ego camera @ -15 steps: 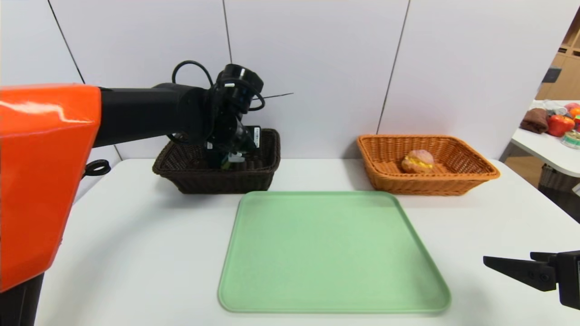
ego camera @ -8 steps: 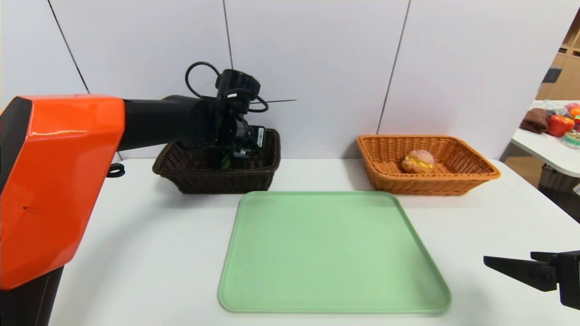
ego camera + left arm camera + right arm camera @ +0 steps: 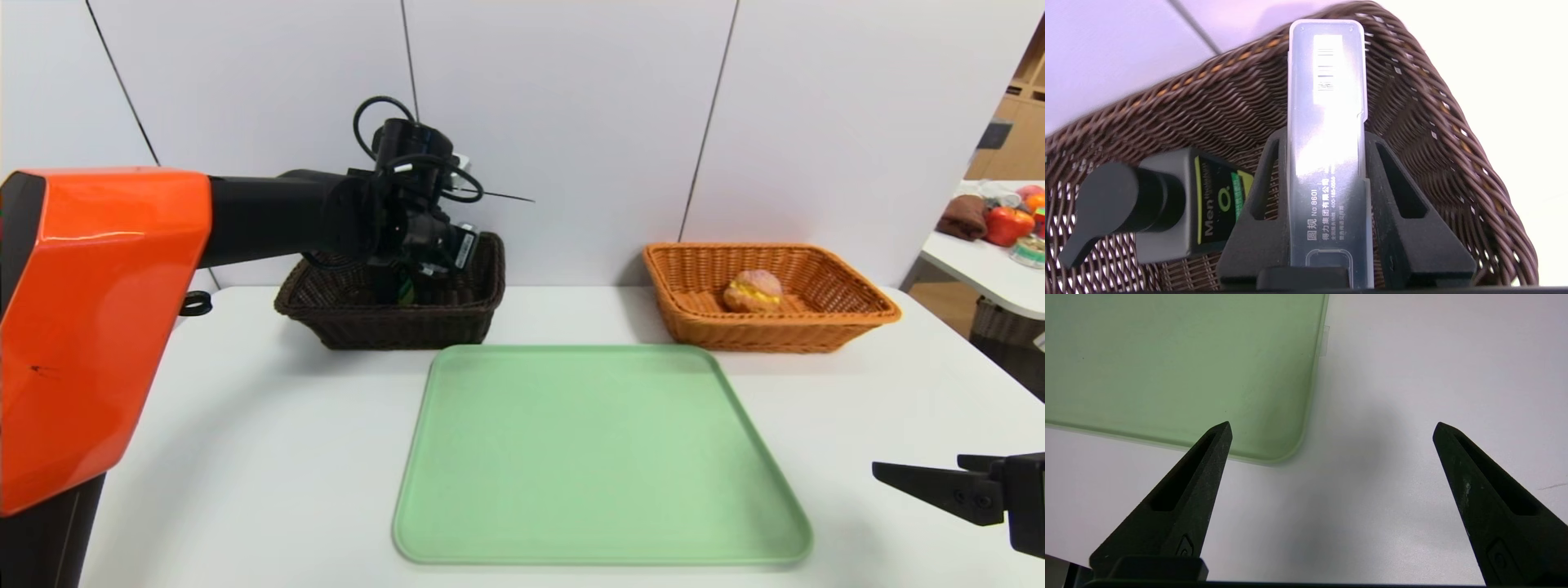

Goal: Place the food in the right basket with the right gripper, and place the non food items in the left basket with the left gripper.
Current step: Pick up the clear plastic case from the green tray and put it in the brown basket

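Note:
My left gripper [image 3: 424,263] reaches into the dark brown left basket [image 3: 392,322], shut on the slim grey case [image 3: 1327,102] with the barcode sticker. The case stands between the fingers above the basket's weave [image 3: 1216,102], and it shows in the head view [image 3: 465,247] too. The black pump bottle [image 3: 1180,204] with the green label lies on the basket floor beside the gripper [image 3: 1325,136]. The bun [image 3: 753,291] rests inside the orange right basket [image 3: 767,331]. My right gripper [image 3: 916,464] hovers open and empty over the table's front right corner [image 3: 1332,424].
A bare green tray [image 3: 596,457] lies mid-table in front of both baskets, and its corner [image 3: 1167,355] sits close to the right gripper. The wall runs right behind the baskets. A side table [image 3: 980,261] with fruit and a cloth stands at the far right.
My left arm has shifted a little and its wrist has turned above the dark basket, with the grey case still in its grip. The right arm has not moved.

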You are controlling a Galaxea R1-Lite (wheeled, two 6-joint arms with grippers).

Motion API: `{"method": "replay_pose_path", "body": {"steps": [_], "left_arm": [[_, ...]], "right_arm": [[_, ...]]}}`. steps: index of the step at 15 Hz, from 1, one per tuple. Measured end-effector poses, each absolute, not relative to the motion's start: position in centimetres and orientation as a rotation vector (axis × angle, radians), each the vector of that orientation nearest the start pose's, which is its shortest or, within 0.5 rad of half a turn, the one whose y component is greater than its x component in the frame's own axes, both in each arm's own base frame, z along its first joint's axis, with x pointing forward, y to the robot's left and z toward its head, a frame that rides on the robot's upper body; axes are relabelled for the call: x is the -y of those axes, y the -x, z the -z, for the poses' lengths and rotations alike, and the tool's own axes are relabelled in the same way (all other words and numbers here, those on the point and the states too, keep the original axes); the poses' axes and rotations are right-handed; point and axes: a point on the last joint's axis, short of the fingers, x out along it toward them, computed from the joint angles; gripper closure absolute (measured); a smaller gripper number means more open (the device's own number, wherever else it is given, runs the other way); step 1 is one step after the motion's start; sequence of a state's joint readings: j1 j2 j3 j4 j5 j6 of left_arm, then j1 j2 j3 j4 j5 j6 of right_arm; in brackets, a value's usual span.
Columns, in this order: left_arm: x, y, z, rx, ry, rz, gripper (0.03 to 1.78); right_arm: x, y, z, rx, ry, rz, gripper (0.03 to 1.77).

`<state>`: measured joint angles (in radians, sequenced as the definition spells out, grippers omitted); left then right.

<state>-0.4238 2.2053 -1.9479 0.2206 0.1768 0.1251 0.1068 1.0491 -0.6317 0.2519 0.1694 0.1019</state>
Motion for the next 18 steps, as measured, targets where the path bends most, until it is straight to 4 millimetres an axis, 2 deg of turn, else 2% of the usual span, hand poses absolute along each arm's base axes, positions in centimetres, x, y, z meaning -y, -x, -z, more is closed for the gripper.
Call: {"method": "replay_pose_path", "body": {"steps": [5,10,18], "left_arm": [[17.9,-41.3,-22.0,-0.450,-0.341,0.377,1.24],[17.0,-41.9,-22.1,-0.367,-0.441,0.524,1.24],[15.6,-43.9,-20.2,-0.398,-0.472,0.502,1.24]], "right_arm": [[-1.7,-12.0,-19.5,-0.681,-0.117,-0.232,0.10],[-1.7,-11.9,-19.5,-0.684,-0.117,-0.232,0.10],[-1.6,-11.6,-19.3,-0.686,-0.118,-0.233,0.10]]}}
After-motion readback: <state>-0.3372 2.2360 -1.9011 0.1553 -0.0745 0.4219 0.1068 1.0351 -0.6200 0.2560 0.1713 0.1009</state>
